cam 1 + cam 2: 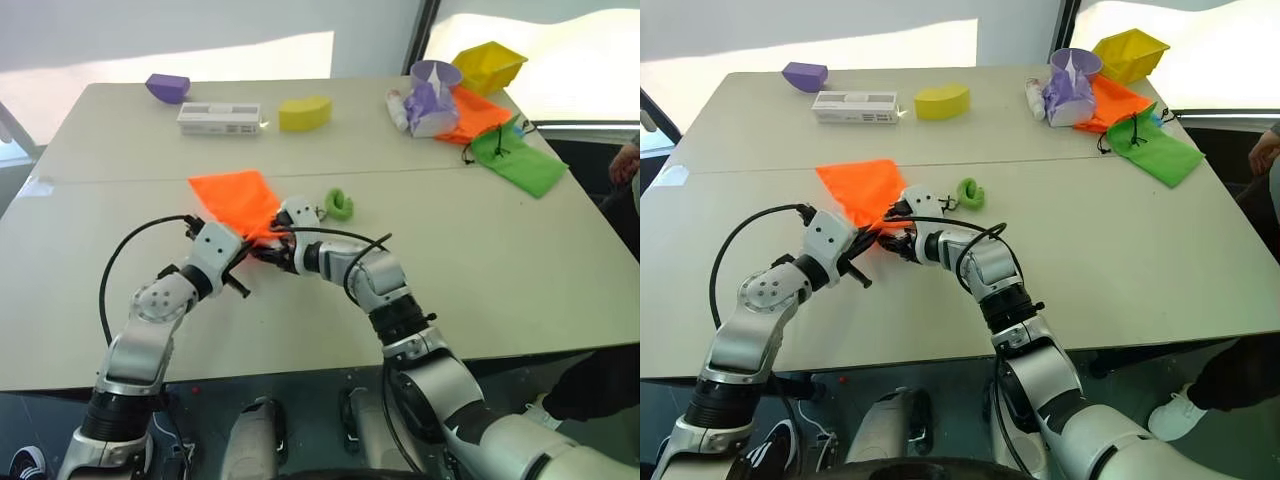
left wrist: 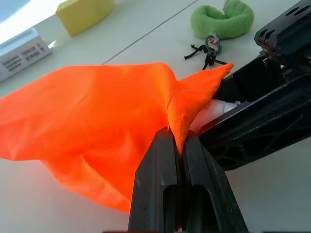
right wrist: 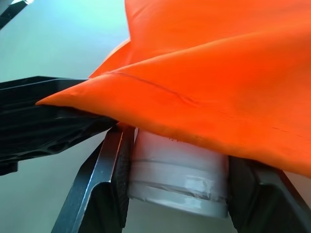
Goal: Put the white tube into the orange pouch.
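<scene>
The left end effector [image 2: 177,160] is pressed together on a fold of the bright orange flat fabric pouch [image 1: 236,200], pinching its near edge and holding it raised off the desk [image 1: 480,260]. Just to the right, the right end effector [image 3: 177,182] is clamped on the small white plastic squeeze tube [image 3: 177,177], one black finger on each side of it, with the far part of the tube covered by the orange fabric at the pouch's mouth. The rest of the pouch is spread on the pale desk beyond the two end effectors. A thin black cord [image 2: 206,51] is seen running from the pouch to a green ring [image 1: 339,204] lying just to its right. Farther back, a long white rectangular box [image 1: 219,117], a yellow block [image 1: 304,113] and a purple block [image 1: 167,87] are set. At the far right, a second orange pouch [image 1: 480,113] and a green pouch [image 1: 520,160] are laid.
</scene>
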